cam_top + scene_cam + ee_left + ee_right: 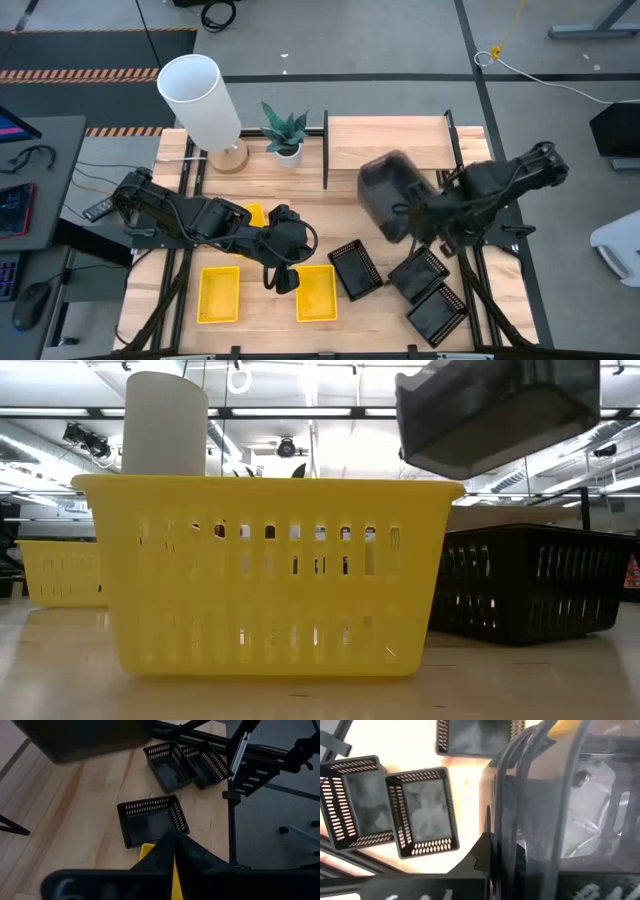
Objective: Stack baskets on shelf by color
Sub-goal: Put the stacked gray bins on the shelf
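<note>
Right gripper [412,222] pinched the wall of a grey basket [388,193], holding it in the air, tilted (its long side ran roughly toward the shelf). The shelf board [395,140] lay just beyond it, bare, with black frames at both sides. Left gripper [284,277] rested closed over a yellow basket [316,293].

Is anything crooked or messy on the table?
Yes. The three black mesh baskets lie scattered at different angles, none stacked. A grey basket hangs tilted in the air, held by the right gripper. Nothing looks spilled or broken.
</note>
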`<state>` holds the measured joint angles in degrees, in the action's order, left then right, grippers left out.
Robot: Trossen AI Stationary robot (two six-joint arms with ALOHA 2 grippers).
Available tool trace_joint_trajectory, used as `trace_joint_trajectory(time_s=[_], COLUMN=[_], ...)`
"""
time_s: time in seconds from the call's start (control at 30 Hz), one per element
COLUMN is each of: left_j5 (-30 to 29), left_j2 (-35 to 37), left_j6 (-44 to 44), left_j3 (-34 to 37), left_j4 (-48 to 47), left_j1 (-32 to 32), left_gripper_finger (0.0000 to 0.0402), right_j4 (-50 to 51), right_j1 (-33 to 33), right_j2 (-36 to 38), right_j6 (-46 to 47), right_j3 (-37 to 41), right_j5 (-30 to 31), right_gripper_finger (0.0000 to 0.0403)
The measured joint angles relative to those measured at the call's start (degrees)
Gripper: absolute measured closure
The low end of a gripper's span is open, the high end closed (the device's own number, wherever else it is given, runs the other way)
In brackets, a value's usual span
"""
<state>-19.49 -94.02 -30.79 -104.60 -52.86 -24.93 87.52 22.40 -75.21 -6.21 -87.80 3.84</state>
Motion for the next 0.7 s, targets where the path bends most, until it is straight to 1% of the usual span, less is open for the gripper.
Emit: trace_joint_trajectory(time_s=[0.2,0.37,0.43,0.57,0.63,0.7], left_j5=[0.0,0.0,0.0,0.0,0.0,0.0], left_j2=[0.0,0.0,0.0,0.0,0.0,0.0], left_j6=[-0.1,-0.4,-0.4,-0.3,-0.2,-0.2], left_j3=[0.0,0.0,0.0,0.0,0.0,0.0], left_j4=[0.1,0.3,0.3,0.3,0.2,0.3], left_j1=[0.0,0.0,0.0,0.0,0.0,0.0], left_gripper_finger=[0.0382,0.0389,0.0389,0.0382,0.0379,0.0379], right_j4=[1.5,2.8,2.5,2.5,2.5,2.5], right_j1=[-7.0,-13.9,-17.0,-23.2,-26.2,-29.2], right_j2=[7.9,13.2,14.4,15.4,15.4,15.3], right_j6=[-0.3,-3.9,-5.8,-9.7,-12.4,-15.9], right_j3=[2.5,5.3,6.2,7.3,7.7,8.4], right_j5=[-0.5,-0.4,-0.3,2.6,4.0,3.9], right_gripper_finger=[0.0389,0.0389,0.0389,0.0389,0.0389,0.0389])
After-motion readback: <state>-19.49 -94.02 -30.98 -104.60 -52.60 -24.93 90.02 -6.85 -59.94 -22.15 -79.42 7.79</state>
